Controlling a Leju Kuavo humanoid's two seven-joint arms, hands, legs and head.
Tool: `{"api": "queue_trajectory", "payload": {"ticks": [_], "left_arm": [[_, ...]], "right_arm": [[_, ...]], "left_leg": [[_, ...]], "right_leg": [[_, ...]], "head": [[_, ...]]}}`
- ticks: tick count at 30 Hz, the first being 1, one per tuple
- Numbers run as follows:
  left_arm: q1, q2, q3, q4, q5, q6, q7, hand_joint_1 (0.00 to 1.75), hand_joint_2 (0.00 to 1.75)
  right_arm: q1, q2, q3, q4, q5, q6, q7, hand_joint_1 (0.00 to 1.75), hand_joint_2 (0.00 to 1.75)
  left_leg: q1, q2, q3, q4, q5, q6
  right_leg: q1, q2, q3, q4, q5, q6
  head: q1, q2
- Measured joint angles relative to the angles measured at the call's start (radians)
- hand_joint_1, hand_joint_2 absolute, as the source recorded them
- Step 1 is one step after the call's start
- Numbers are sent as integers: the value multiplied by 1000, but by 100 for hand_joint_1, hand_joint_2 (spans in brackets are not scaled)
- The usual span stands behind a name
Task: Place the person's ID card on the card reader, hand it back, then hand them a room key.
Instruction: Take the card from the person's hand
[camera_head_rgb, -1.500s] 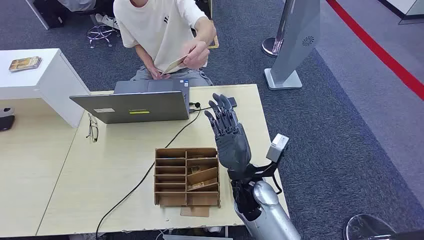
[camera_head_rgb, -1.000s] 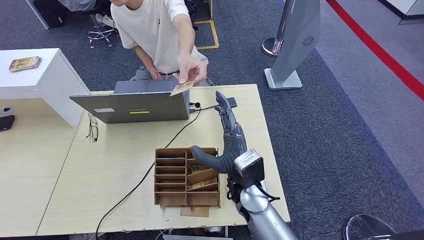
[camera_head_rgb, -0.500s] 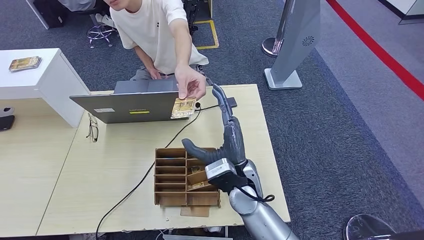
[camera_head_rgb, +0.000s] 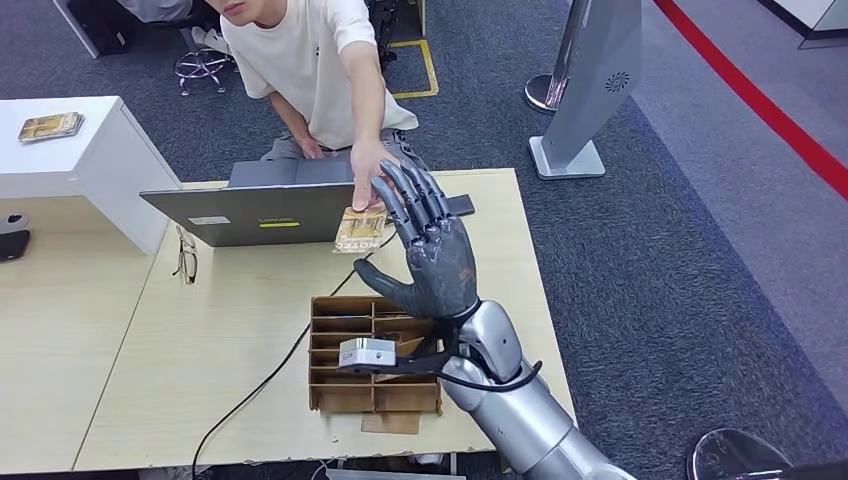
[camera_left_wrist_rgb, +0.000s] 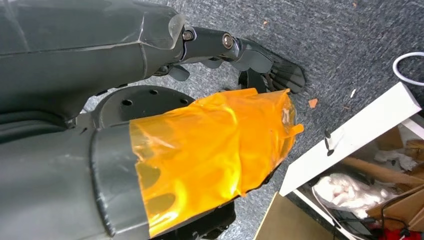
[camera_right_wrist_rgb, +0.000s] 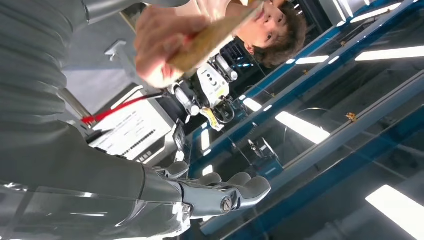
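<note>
On the left of the desk sits the open laptop (camera_head_rgb: 262, 212), and just right of its screen edge the person's hand (camera_head_rgb: 366, 172) reaches across holding the ID card (camera_head_rgb: 360, 228), which hangs down from their fingers over the tabletop; that card is what you want first, so treat this as the receiving step. Your right hand (camera_head_rgb: 428, 256) is raised upright, palm forward, just right of the card, fingers spread wide and thumb out, holding nothing, with its fingertips close to the person's knuckles. From the head view I cannot tell whether they touch. Bring the hand in slowly under the card so its free lower edge settles across your fingers, then close the thumb onto its flat face, not its rim, and only draw back once the person lets go; pulling early could bend the card or drop it onto the wooden organizer (camera_head_rgb: 372, 352) below. Keep your forearm above that organizer and off the black cable (camera_head_rgb: 290, 352) that runs across the desk. The dark flat device (camera_head_rgb: 458, 206) at the desk's far edge, just right of your fingers, looks like the card reader, though I judge that by its place alone, so plan a short carry to it. Your left hand (camera_left_wrist_rgb: 252, 60) hangs by the floor with nothing seen in it; its fingers look loosely curled, but I cannot tell how far apart they are
</note>
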Motion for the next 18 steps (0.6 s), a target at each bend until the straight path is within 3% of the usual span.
{"api": "queue_trajectory", "payload": {"ticks": [7,8,11,12,14,18], "left_arm": [[12,-3,-6,-22,-9,-4,2,0,0],[13,-3,-6,-23,-13,-4,1,0,0],[14,-4,-11,-23,-6,18,-11,0,0],[14,-4,-19,-23,9,36,-17,0,0],[18,-4,-47,-24,44,71,-25,0,0],[40,-8,-119,-54,83,106,-16,0,0]], "right_arm": [[-15,2,-2,26,10,0,1,0,175],[-18,2,-2,30,19,0,2,13,175],[-28,4,-3,43,50,0,7,133,175],[-31,5,-3,48,54,-1,9,164,175],[-37,7,-3,57,54,-1,9,174,175],[-41,7,-4,71,51,-1,9,175,175]], "left_leg": [[0,0,0,0,0,0],[0,0,0,0,0,0],[0,0,0,0,0,0],[0,0,0,0,0,0],[0,0,0,0,0,0],[0,0,0,0,0,0]], "right_leg": [[0,0,0,0,0,0],[0,0,0,0,0,0],[0,0,0,0,0,0],[0,0,0,0,0,0],[0,0,0,0,0,0],[0,0,0,0,0,0]], "head": [[0,0],[0,0],[0,0],[0,0],[0,0],[0,0]]}}
